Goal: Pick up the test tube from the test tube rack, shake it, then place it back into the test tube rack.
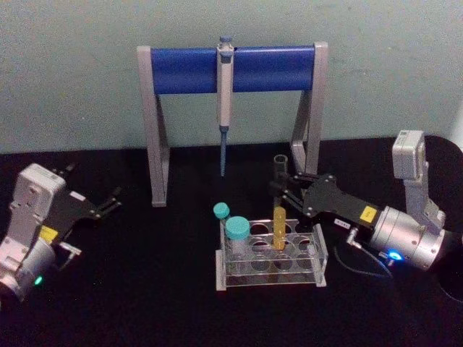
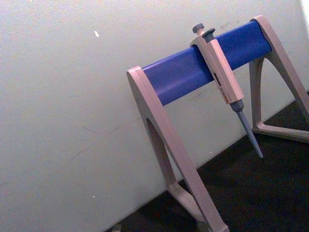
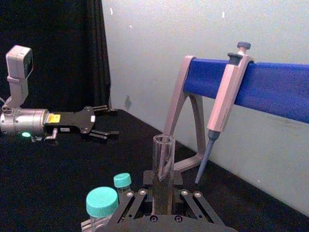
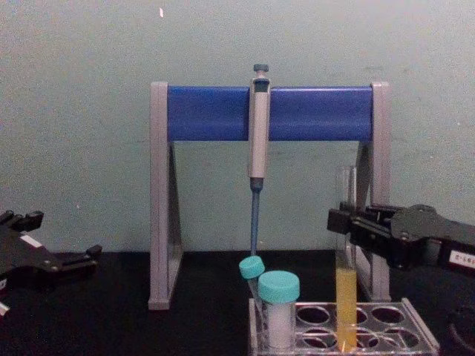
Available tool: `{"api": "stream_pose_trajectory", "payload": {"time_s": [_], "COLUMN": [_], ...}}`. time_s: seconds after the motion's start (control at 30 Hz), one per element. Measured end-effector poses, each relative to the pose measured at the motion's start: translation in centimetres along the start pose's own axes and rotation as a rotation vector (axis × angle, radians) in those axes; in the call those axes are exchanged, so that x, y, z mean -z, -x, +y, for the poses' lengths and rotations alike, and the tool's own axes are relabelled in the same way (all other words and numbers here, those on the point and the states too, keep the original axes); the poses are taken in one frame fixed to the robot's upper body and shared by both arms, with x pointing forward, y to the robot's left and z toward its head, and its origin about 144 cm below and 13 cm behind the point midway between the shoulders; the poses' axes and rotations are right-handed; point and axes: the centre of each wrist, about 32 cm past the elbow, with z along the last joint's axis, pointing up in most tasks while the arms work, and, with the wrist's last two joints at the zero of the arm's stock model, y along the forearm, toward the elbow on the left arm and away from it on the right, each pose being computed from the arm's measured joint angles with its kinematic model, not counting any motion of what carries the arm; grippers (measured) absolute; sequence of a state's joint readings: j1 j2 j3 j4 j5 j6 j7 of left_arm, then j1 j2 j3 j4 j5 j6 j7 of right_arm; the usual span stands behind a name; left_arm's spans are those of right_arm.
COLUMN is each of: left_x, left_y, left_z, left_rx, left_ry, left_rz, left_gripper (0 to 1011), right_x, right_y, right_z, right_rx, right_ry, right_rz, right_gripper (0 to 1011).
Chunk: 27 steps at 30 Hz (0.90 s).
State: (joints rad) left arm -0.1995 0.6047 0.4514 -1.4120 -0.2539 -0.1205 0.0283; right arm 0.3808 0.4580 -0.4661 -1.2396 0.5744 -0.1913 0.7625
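**Glass tube pinched up high, foot down in the rack**

So the long, thin clear glass test tube (image 1: pixel 279 217) with yellow liquid in its lower part is standing upright in a back-row hole of the low clear plastic test tube rack (image 1: pixel 268 283), towards the robot's right. The right hand (image 1: pixel 283 189) reaches in from the right side and, going by the right wrist view, its black fingers look clamped on the bare glass above the liquid, a bit below the open mouth. Makes sense to me: grabbing up there keeps the fingers clear of the rack's top plate and leaves the liquid visible. Since there's no cap, I'd guess any shaking has to be gentle and close to upright.

The left hand (image 1: pixel 108 202) is parked well off to the left over the black bench (image 1: pixel 145 303), fingers spread wide, holding nothing.

Clutter-wise: two short teal-capped vials (image 1: pixel 236 230) sit at the left end of the rack, a couple of holes away from the tube, so not in the way of a straight lift. Behind the rack is the tall grey-and-blue pipette stand (image 1: pixel 195 69) with a grey pipette (image 1: pixel 225 87) hanging from its bar. The stand's right leg is just behind the right hand, which is what I'd watch on any swing backwards.
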Motion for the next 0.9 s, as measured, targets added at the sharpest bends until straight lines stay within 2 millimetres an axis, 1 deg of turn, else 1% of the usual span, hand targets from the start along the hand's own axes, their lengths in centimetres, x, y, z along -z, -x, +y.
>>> {"api": "stream_pose_trajectory", "payload": {"time_s": [0.9], "left_x": [0.00], "left_y": [0.00], "left_z": [0.00], "left_rx": [0.000], "left_ry": [0.000], "left_rz": [0.000], "left_gripper": [1001], "right_x": [0.56], "right_y": [-0.22], "right_z": [0.45], "right_rx": [0.005], "right_ry": [0.068], "right_rz": [0.024], "right_gripper": [229]}}
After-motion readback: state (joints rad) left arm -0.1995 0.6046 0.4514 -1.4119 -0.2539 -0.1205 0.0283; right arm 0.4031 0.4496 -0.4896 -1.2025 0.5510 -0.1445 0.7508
